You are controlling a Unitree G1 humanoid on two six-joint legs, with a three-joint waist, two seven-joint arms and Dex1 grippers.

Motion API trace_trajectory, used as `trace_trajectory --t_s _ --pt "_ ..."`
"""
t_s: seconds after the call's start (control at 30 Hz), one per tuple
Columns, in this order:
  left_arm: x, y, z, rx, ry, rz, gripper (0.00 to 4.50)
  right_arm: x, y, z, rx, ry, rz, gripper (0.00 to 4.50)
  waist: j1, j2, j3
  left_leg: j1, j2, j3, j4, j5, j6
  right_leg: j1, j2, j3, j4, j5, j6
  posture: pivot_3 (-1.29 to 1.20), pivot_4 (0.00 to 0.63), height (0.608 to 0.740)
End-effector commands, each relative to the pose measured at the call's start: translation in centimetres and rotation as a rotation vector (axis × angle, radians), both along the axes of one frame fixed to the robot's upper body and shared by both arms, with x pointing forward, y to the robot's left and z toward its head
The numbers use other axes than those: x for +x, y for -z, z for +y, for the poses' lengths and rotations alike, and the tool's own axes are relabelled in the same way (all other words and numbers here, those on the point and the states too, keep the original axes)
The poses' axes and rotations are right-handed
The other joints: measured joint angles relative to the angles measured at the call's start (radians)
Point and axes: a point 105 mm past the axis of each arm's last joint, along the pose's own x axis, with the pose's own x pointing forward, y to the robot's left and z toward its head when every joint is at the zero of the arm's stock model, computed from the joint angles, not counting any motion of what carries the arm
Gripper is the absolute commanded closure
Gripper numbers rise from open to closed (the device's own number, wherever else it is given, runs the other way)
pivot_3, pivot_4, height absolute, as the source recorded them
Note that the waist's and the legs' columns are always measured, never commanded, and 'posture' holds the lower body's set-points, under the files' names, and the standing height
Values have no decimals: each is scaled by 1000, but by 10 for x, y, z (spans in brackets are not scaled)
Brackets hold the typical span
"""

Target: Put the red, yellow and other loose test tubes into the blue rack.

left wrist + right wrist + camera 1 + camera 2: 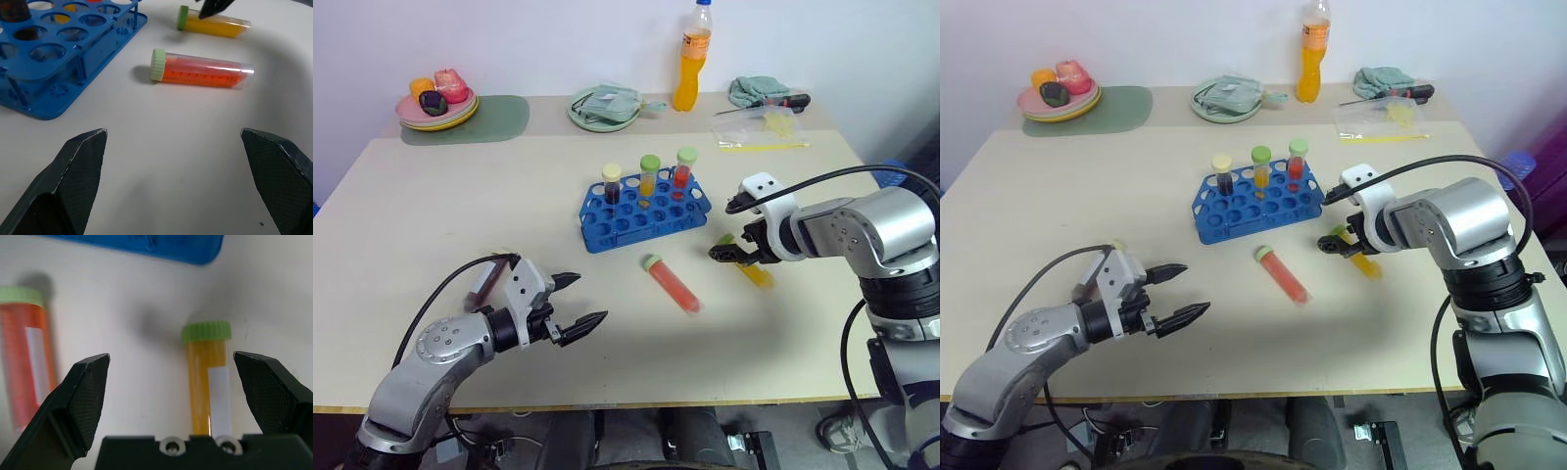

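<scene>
The blue rack (636,217) stands mid-table with three capped tubes upright in its back row: dark brown (612,184), yellow (649,176) and red (683,168). A loose red test tube (674,285) with a green cap lies flat in front of the rack. To its right lies a loose yellow test tube (207,382), green-capped. My right gripper (728,252) hangs open just over it, a finger on either side, not touching. Near the front edge my left gripper (591,299) is open and empty, pointing toward the red tube (201,72).
Along the back stand an orange drink bottle (693,61), a plate of toy food (437,106) on a green mat (499,119), a green plate with a cloth (604,106), a teal rag (757,91), a screwdriver (773,103) and a plastic bag (762,132).
</scene>
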Motion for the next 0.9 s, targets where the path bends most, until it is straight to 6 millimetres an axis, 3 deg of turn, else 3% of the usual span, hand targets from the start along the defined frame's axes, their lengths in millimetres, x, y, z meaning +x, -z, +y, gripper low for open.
trace_trajectory --t_s 0.03,0.23,0.3,0.4,0.53,0.73,0.9 --pt "-5 -4 -5 -5 36 -24 0 8 -8 -5 -23 45 -27 15 -1 0 0 0 0 0 0 0 0 0 0 0 0 0 0 0 150 740" --pt "-8 -2 -3 -5 33 -21 0 12 -25 7 45 -9 -82 15 -4 0 0 0 1 0 0 0 0 0 1 0 1 0 0 0 150 740" --pt "-9 0 1 3 23 -11 0 4 -42 28 111 -116 -116 15 -4 0 0 0 1 0 0 0 0 0 1 0 1 0 1 0 150 740" --pt "-8 6 10 25 -3 3 0 -16 -52 56 170 -293 -108 15 -8 0 0 0 1 0 0 0 0 -1 2 0 2 1 2 0 150 740" --pt "-2 10 22 54 -28 5 0 -30 -32 76 179 -366 -47 15 -11 0 0 1 2 -1 0 0 1 -1 3 0 2 0 1 0 150 740" --pt "3 14 38 98 -52 2 0 -20 -6 92 191 -255 -12 15 -22 0 0 0 2 0 0 0 1 -1 1 0 3 0 1 0 150 740" --pt "3 16 47 129 -47 9 0 -21 3 123 207 -251 15 15 -25 0 0 0 2 0 -1 0 1 -3 1 0 4 0 1 0 150 740"
